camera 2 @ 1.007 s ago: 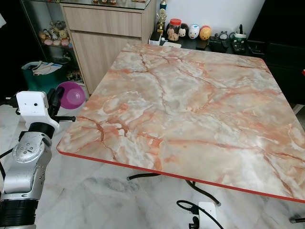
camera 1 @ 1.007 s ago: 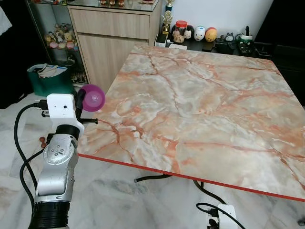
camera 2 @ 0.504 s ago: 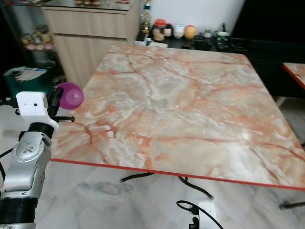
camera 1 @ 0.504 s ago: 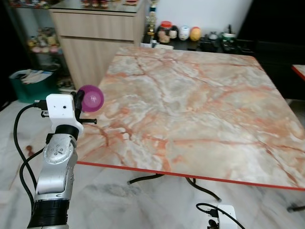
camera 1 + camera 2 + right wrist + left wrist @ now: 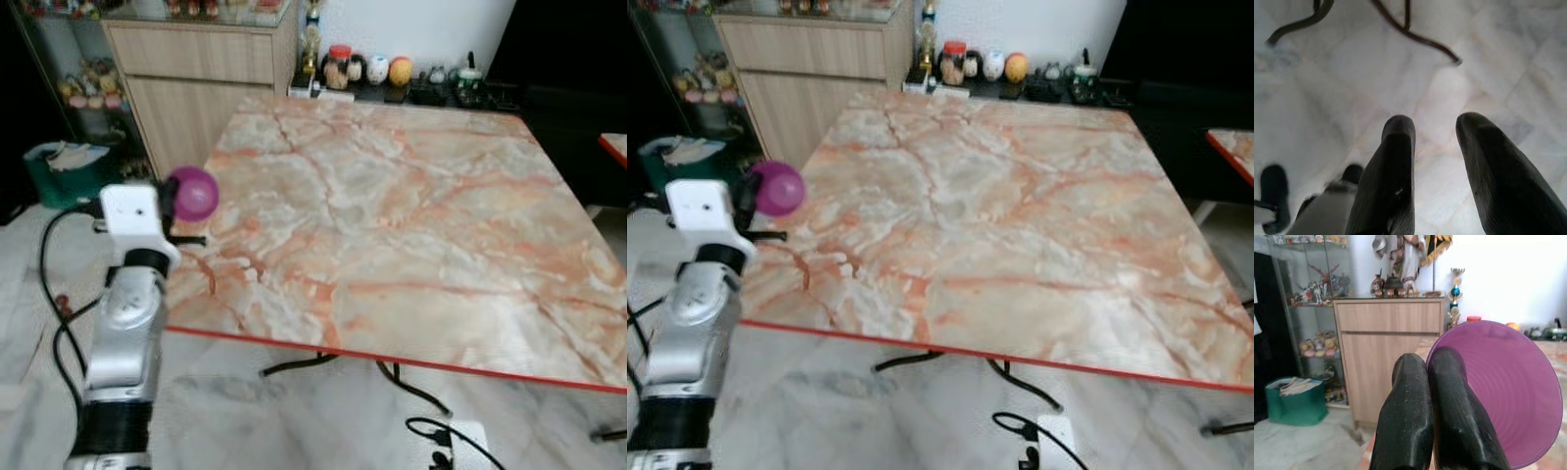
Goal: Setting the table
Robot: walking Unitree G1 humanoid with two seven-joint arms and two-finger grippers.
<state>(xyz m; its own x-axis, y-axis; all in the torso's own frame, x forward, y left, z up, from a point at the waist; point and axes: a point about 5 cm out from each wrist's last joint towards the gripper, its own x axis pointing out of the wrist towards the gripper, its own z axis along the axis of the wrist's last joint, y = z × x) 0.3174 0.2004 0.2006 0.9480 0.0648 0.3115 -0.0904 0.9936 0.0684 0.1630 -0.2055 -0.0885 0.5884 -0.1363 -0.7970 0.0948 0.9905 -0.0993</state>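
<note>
I stand in a home dining area: marble-patterned table [image 5: 392, 215], wooden sideboard [image 5: 201, 83], glass cabinet of figurines [image 5: 1308, 308], trophies [image 5: 1455, 296] and small ornaments [image 5: 377, 69] along the wall.

Square marble-patterned counter [image 5: 392, 215] with a red edge, pink and orange veins, black legs on the pale marble floor [image 5: 245, 411]

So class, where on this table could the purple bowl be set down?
The marble table is bare from its red near edge to the far side. The left gripper holds the purple bowl at the left edge. Clutter sits on the shelf beyond.
</note>
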